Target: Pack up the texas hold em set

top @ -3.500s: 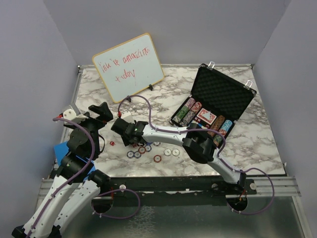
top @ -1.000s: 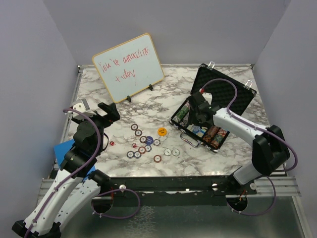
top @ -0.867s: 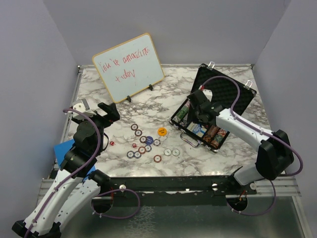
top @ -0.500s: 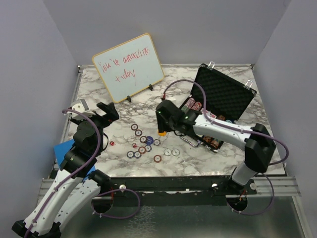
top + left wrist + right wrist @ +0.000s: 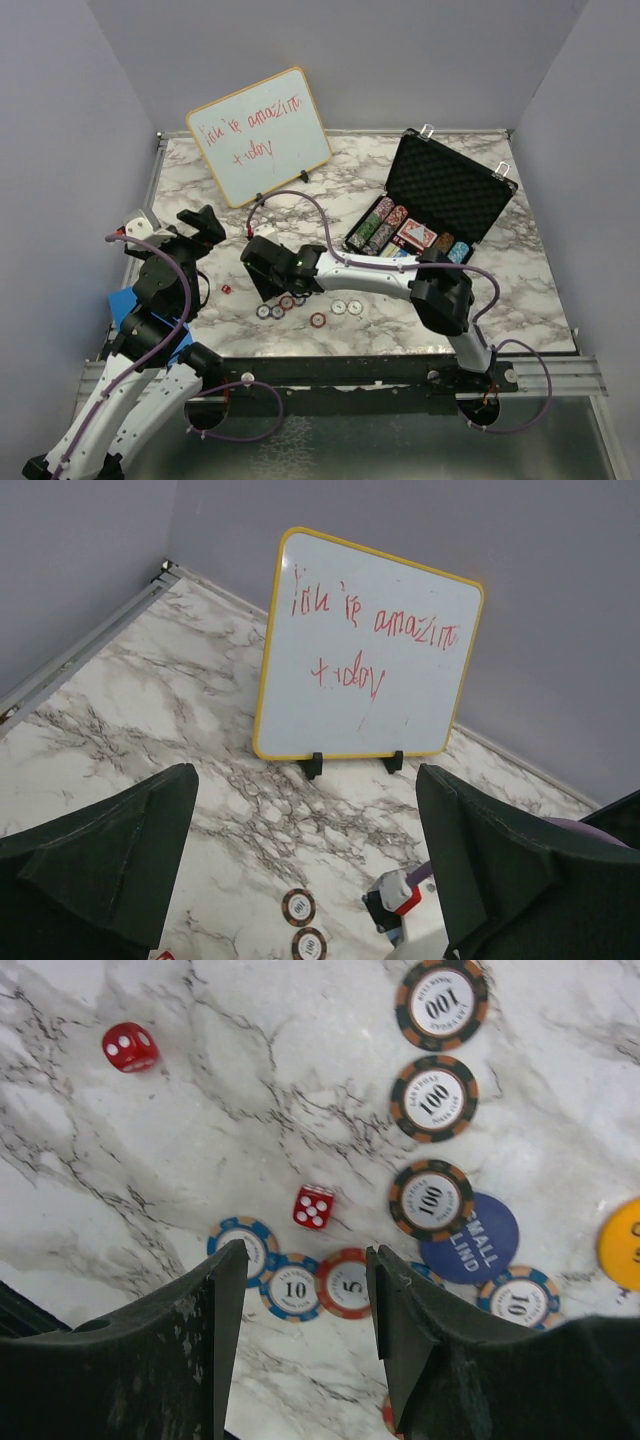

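Note:
The black briefcase [image 5: 447, 195] lies open at the right, with rows of chips [image 5: 377, 227] and a red card deck [image 5: 417, 235] inside. Loose poker chips [image 5: 317, 320] lie on the marble near the front. My right gripper [image 5: 260, 283] reaches far left and hovers open [image 5: 305, 1260] just above a blue 10 chip [image 5: 295, 1287] and a red 5 chip [image 5: 345, 1282], holding nothing. A red die [image 5: 314, 1207] lies just beyond them, and another die [image 5: 130, 1047] further off. The orange-yellow disc [image 5: 622, 1243] shows at the frame's edge. My left gripper [image 5: 205, 222] [image 5: 305, 780] is raised, open and empty.
The yellow-framed whiteboard [image 5: 260, 148] with red writing stands at the back left. Three black 100 chips [image 5: 434, 1098] and a blue small-blind disc [image 5: 470, 1238] lie in a line by the right gripper. A blue block [image 5: 125, 305] sits beside the left arm. Grey walls close in the table.
The right arm has swung from over the briefcase leftward across the table to the loose chips, its jaws a little narrower. The left arm has shifted slightly left.

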Motion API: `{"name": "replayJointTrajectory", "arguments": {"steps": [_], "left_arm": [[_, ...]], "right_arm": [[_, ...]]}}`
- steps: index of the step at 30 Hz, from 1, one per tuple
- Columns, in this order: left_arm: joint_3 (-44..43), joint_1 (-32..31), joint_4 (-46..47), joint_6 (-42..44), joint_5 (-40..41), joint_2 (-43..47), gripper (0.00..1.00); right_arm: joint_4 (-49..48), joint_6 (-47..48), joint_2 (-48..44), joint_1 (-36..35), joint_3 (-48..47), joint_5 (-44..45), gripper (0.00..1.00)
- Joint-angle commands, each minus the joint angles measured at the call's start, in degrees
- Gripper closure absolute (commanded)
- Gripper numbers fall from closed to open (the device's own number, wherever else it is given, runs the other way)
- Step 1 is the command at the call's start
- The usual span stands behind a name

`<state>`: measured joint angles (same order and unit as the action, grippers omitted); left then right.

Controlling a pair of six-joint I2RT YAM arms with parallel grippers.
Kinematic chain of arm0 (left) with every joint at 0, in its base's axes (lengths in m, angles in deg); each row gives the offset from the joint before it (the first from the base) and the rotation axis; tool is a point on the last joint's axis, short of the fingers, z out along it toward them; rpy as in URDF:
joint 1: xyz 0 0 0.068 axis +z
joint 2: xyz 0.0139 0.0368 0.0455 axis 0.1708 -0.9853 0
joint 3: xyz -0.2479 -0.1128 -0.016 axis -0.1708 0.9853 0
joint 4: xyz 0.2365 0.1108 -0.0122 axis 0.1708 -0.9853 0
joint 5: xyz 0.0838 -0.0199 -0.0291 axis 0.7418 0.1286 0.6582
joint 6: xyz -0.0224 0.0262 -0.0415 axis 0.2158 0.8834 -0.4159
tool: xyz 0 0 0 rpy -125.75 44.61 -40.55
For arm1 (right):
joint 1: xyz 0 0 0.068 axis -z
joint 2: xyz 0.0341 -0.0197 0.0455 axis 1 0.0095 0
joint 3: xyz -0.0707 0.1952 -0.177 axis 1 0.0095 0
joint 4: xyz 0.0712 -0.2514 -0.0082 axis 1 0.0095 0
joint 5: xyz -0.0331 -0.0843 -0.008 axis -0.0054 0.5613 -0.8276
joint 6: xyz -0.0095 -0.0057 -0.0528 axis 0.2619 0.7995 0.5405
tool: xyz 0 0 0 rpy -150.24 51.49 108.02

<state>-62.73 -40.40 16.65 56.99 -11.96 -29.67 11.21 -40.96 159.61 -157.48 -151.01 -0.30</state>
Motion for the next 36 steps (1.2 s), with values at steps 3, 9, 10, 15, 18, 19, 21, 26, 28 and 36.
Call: {"name": "replayJointTrajectory", "arguments": {"steps": [3, 9, 10, 15, 18, 19, 21, 26, 28, 36], "left_arm": [[-0.52, -0.11, -0.59, 0.40, 0.78, 0.33, 0.01], [0.26, -0.06, -0.15, 0.47, -0.03, 0.37, 0.01], [0.38, -0.10, -0.20, 0.32, -0.11, 0.25, 0.01], [0.87, -0.11, 0.17, -0.32, -0.70, -0.03, 0.01], [0.88, -0.10, 0.19, -0.18, -0.67, -0.31, 0.01], [0.81, -0.11, 0.15, 0.01, -0.45, -0.36, 0.01], [0.63, -0.11, 0.07, 0.22, 0.48, -0.25, 0.01], [0.89, -0.11, 0.79, 1.24, 1.17, 0.80, 0.01], [1.04, -0.11, 0.73, 1.30, 1.27, 1.00, 0.01], [1.67, -0.11, 0.28, 0.96, 1.17, 1.31, 0.01]], "right_arm": [[4.19, 0.05, 6.12, -0.92, -6.27, 0.32, 0.43], [4.86, 0.13, 8.70, -1.05, -7.35, -1.12, 0.46], [4.81, 0.14, 8.92, -1.05, -7.42, -1.61, 0.46], [4.12, -0.10, 10.15, -1.05, -8.03, -2.59, 0.48], [4.05, -0.25, 10.77, -1.05, -8.74, -1.95, 0.51], [4.10, -0.29, 10.99, -1.05, -9.08, -1.54, 0.52], [4.85, -0.30, 11.47, -1.05, -10.05, -0.33, 0.53], [5.39, -0.03, 12.54, -1.05, -11.56, 1.37, 0.56], [6.13, -0.31, 13.17, -1.05, -12.31, 1.62, 0.58], [10.39, -3.17, 15.08, -1.05, -13.92, 4.36, 0.59]]}}
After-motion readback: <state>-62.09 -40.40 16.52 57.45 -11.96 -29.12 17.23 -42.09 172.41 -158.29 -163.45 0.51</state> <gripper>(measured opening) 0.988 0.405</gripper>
